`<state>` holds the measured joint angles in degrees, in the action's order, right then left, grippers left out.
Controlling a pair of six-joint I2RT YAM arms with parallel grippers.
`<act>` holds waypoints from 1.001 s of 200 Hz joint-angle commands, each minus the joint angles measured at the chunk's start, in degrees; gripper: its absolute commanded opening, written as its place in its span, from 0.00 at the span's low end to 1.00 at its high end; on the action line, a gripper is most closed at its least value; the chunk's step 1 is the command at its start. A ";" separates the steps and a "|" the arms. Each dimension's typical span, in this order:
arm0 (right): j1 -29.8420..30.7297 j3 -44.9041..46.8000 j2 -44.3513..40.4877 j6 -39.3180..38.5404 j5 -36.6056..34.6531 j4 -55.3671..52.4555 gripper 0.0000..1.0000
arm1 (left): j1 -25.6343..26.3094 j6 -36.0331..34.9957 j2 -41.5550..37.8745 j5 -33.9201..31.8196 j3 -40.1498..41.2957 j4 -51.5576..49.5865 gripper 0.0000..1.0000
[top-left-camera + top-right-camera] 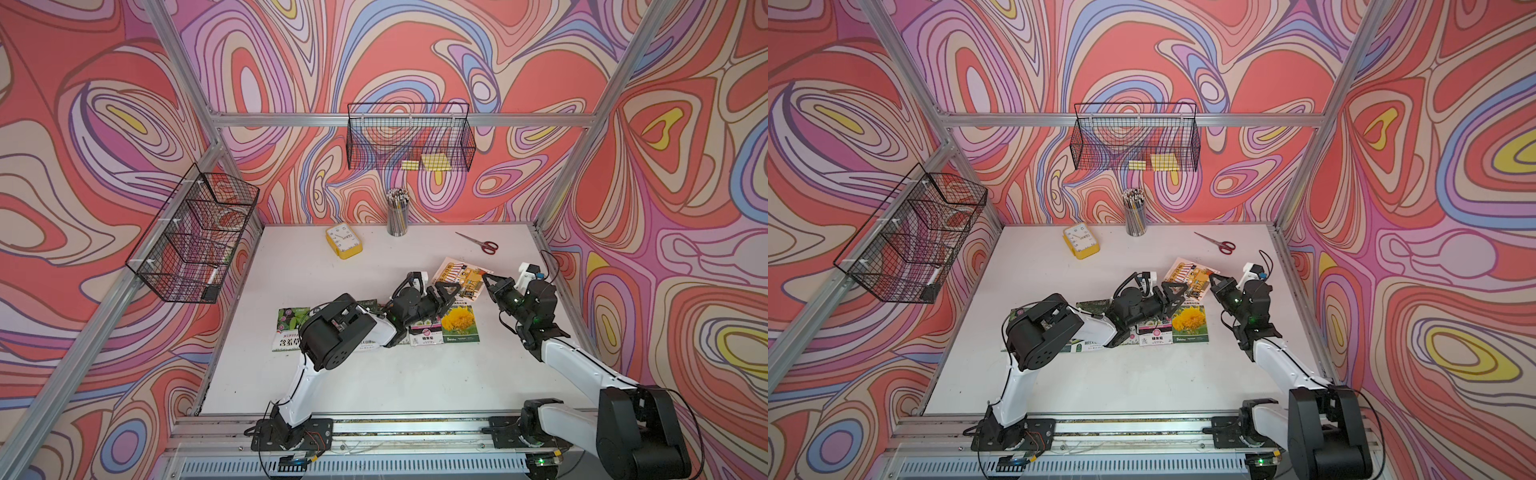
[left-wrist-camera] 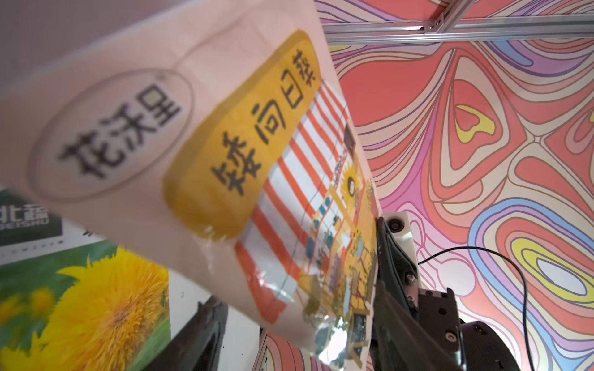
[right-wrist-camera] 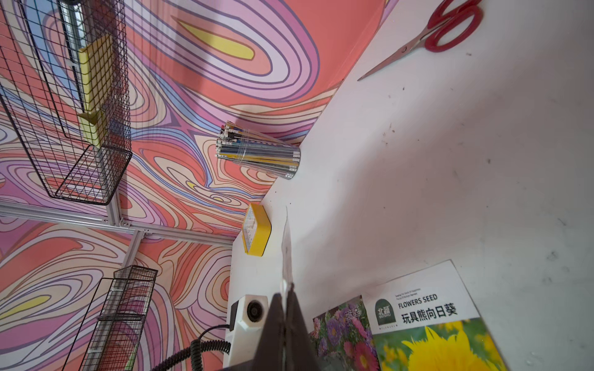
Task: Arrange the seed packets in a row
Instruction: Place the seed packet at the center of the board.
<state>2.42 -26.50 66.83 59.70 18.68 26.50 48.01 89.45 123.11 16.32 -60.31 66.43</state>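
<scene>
While the shop-front seed packet (image 1: 457, 270) is pinched at one edge by the right gripper (image 1: 484, 277), clenched tight on it, it is held tilted clear of the table (image 1: 374, 374), just behind the right end of the row. Its opposite edge is straddled by the left gripper (image 1: 452, 296); the jaws are seen apart, with no clamp on it visible. In the right wrist view the packet is seen edge-on, rising from the closed fingers (image 3: 273, 327).

Row, laid flat mid-table:
- mimosa packet (image 1: 291, 328) at the left end
- sunflower packet (image 1: 459, 326) at the right end
- pink-label packet (image 1: 428, 334) touching the sunflower one
- the packets between are mostly hidden by the left arm

Containers:
- back-wall wire basket (image 1: 374, 137): two yellow sticky-note pads (image 1: 435, 161) are held in its right half
- side-wall wire basket (image 1: 174, 266), divided into compartments: a round item (image 1: 230, 216) is seen at the far end and a white stick-like item (image 1: 212, 276) at the near end; neither can be identified
- clear cup (image 1: 397, 224), upright at the table's back edge, is packed with pencils (image 1: 397, 197)
</scene>
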 commanded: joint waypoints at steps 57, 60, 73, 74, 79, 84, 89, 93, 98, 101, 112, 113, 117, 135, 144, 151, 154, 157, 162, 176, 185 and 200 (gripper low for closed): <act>0.48 0.27 -2.35 -3.19 -0.14 -5.46 0.21 | -0.71 0.32 1.81 2.76 -2.79 4.72 0.00; 0.44 -0.39 -2.78 -4.09 -0.10 -7.02 0.33 | -0.97 0.15 1.79 4.12 -2.98 4.11 0.00; 0.23 -3.88 -4.94 -9.20 -1.83 -18.56 0.59 | -2.21 -1.31 1.80 11.30 -4.95 0.10 0.00; 0.27 -4.16 -5.04 -9.62 -2.04 -19.46 0.61 | -2.30 -1.48 1.84 11.90 -5.14 -0.30 0.00; 0.24 -5.57 -6.00 -11.50 -3.08 -23.81 0.64 | -2.65 -2.33 1.72 14.75 -5.96 -2.57 0.00; 0.15 -7.28 -6.84 -13.81 -4.48 -28.03 0.66 | -2.82 -3.79 1.57 17.38 -6.93 -5.40 0.00; -0.07 -9.09 -7.64 -15.87 -6.13 -33.31 0.67 | -2.98 -5.50 1.39 20.54 -8.08 -8.54 0.00; -0.13 -10.41 -8.03 -17.29 -7.53 -36.95 0.69 | -2.94 -6.96 1.16 22.28 -8.89 -11.20 0.00; -0.32 -12.23 -8.35 -19.03 -9.23 -41.24 0.69 | -2.83 -9.20 0.76 23.58 -9.57 -15.34 0.00; -0.41 -13.31 -8.50 -19.67 -10.01 -43.71 0.69 | -2.69 -10.52 0.53 24.31 -10.09 -17.56 0.00; -0.94 -16.43 -8.48 -22.19 -13.09 -51.22 0.70 | -2.03 -15.91 0.04 26.61 -12.79 -27.01 0.00; -1.02 -16.67 -8.47 -22.36 -13.24 -51.83 0.70 | -1.95 -16.38 0.08 26.68 -13.20 -27.92 0.00; -1.32 -17.48 -8.38 -22.81 -13.91 -53.81 0.70 | -1.68 -18.20 0.17 27.28 -14.61 -30.72 0.00; -2.80 -19.08 -8.79 -23.23 -14.15 -59.33 0.70 | -0.12 -24.92 1.92 28.24 -21.18 -44.68 0.00; -3.50 -18.62 -9.47 -22.93 -13.84 -59.87 0.70 | 0.71 -27.39 3.45 28.51 -24.55 -49.43 0.00; -3.86 -18.27 -10.24 -22.53 -15.03 -60.71 0.70 | 1.28 -29.19 4.90 28.40 -27.37 -53.50 0.00; -4.03 -18.05 -10.63 -22.76 -15.43 -60.88 0.70 | 1.44 -29.84 5.40 28.23 -28.36 -54.94 0.00; -4.28 -17.86 -10.93 -22.93 -15.54 -60.88 0.70 | 1.57 -30.32 5.87 27.90 -29.13 -56.14 0.00; -4.87 -17.47 -11.37 -23.25 -15.41 -60.78 0.70 | 1.79 -30.75 6.57 27.50 -30.25 -57.37 0.00; -6.57 -16.39 -11.78 -23.44 -13.32 -60.29 0.70 | 2.32 -30.82 8.72 27.41 -32.89 -58.69 0.00; -7.21 -15.81 -11.41 -23.38 -11.55 -59.55 0.70 | 2.73 -31.49 10.23 27.24 -35.28 -60.68 0.00; -7.66 -14.35 -10.18 -22.71 -7.43 -56.88 0.70 | 3.59 -32.12 12.44 26.34 -38.46 -63.61 0.00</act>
<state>-4.23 -43.07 55.86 37.80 6.50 -30.63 50.96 61.60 131.28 42.46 -94.54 13.76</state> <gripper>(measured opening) 0.700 0.047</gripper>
